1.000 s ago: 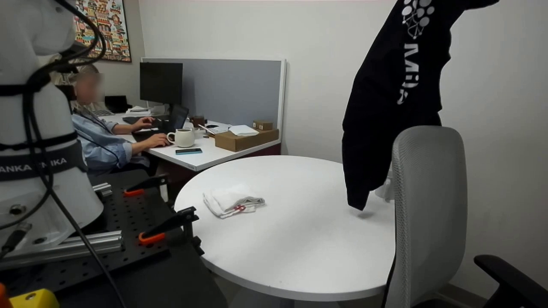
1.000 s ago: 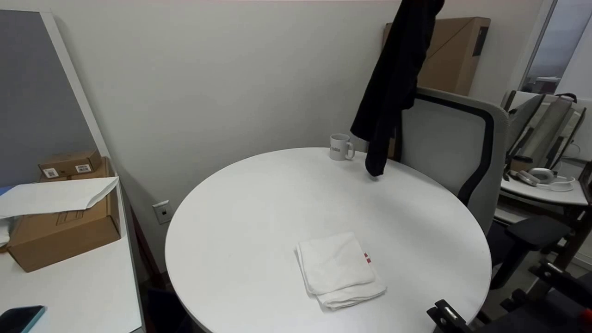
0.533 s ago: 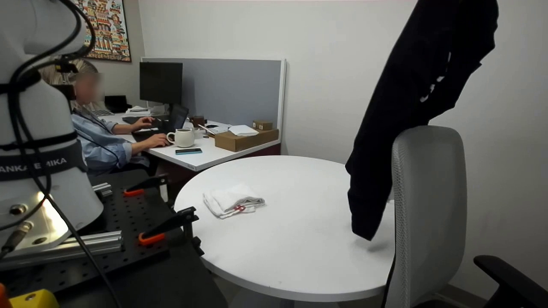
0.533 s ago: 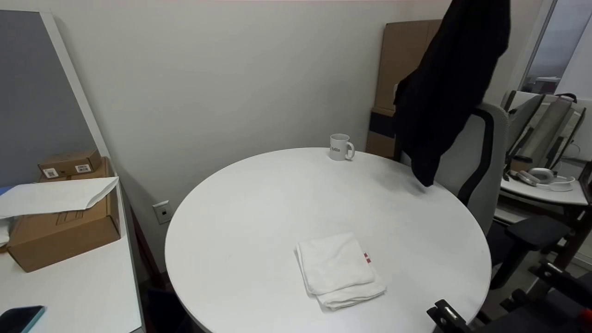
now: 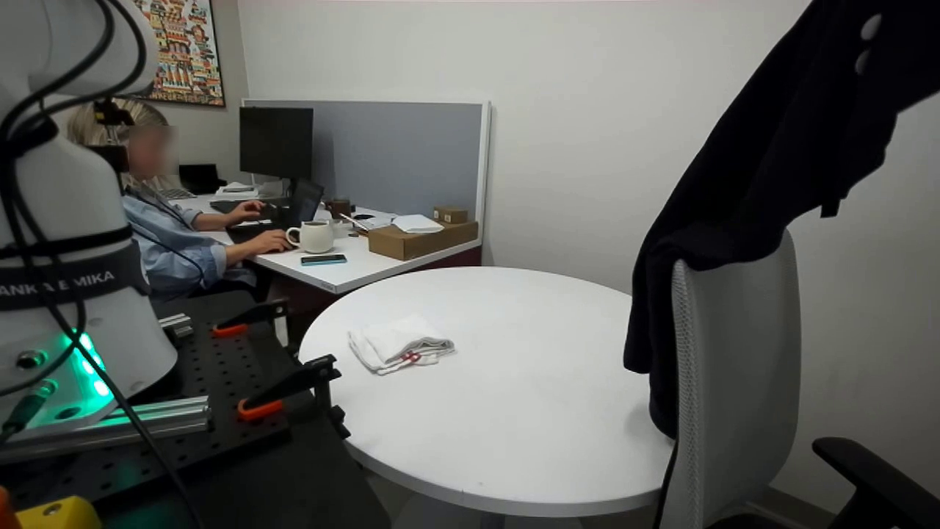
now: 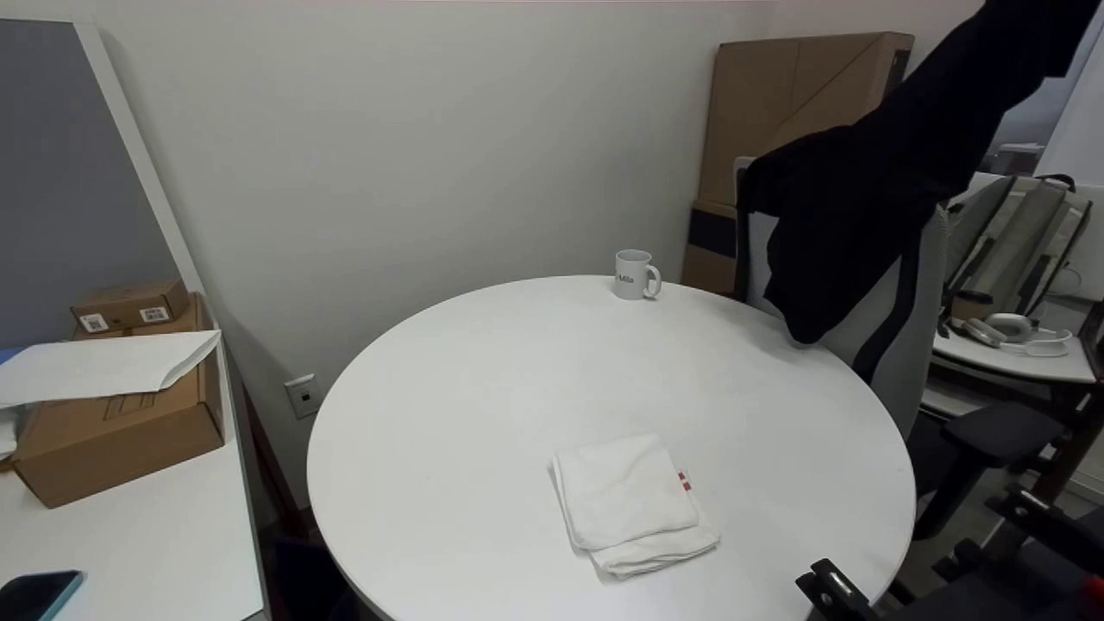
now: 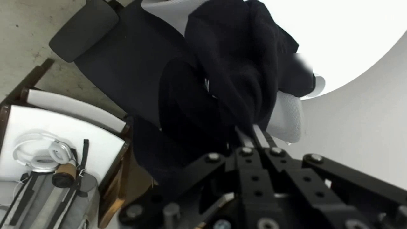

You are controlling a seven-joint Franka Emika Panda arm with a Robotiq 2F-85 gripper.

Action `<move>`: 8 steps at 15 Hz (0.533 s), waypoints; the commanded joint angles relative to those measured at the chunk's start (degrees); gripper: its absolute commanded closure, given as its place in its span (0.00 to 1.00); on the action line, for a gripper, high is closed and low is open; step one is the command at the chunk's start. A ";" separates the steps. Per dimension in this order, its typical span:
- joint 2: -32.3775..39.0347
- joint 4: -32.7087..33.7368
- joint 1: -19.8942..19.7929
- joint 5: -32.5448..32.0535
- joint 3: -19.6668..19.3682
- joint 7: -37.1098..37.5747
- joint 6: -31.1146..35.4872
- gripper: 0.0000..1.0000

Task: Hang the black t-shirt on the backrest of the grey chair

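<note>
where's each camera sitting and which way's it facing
In an exterior view: beside the arm, facing the table, desk and chair; part of the arm shows.
In an exterior view: raised, facing over the table to the mug and wall; no arm clearly shows.
Wrist view: on the wrist, looking down past the visible gripper at the shirt.
Both exterior views share table, chair, desk, shirt and cloth.
</note>
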 commanded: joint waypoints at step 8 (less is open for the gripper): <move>-5.60 -9.96 7.18 -8.52 -5.38 1.96 2.69 0.99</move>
